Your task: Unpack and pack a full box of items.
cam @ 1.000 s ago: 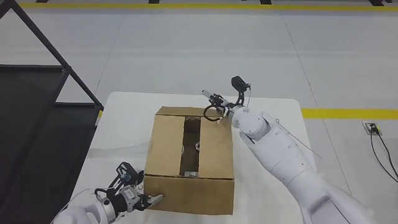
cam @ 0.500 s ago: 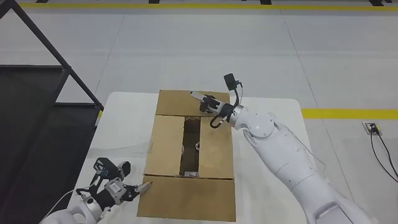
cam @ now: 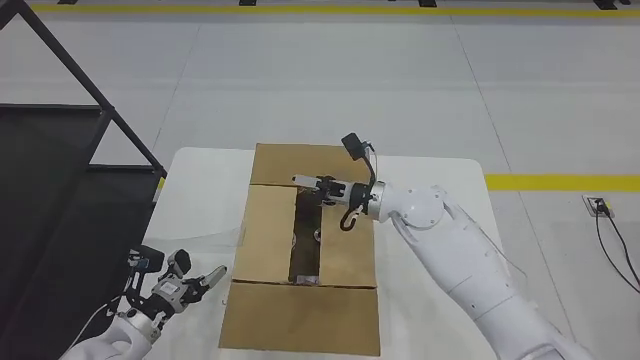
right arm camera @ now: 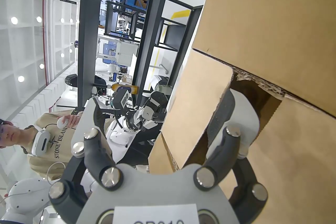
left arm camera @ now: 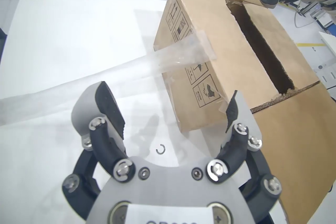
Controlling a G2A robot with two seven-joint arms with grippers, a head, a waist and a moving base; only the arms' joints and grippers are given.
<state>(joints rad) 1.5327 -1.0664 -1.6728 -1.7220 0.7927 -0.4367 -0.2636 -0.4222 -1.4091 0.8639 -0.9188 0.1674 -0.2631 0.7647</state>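
A brown cardboard box (cam: 345, 250) stands mid-table. Its two end flaps are folded out, and its two long flaps lie nearly closed with a dark slot (cam: 305, 235) between them. My right gripper (cam: 312, 186) is at the slot's far end. It is open, with one finger inside the slot and the edge of a long flap (right arm camera: 189, 99) between the fingers (right arm camera: 231, 109). My left gripper (left arm camera: 168, 93) is open and holds nothing. It hovers over the table off the box's near left corner (cam: 208, 282). A strip of clear tape (left arm camera: 183, 51) hangs off the box's side.
The white table (cam: 200, 190) has bare room to the left of the box. A small black ring (left arm camera: 160, 149) lies on it just ahead of my left gripper. A black metal frame (cam: 60, 140) stands beyond the table's left edge.
The far end flap has folded outward. My right gripper has moved from the box's far right corner to the slot's far end. My left gripper has drawn back leftward from the near flap.
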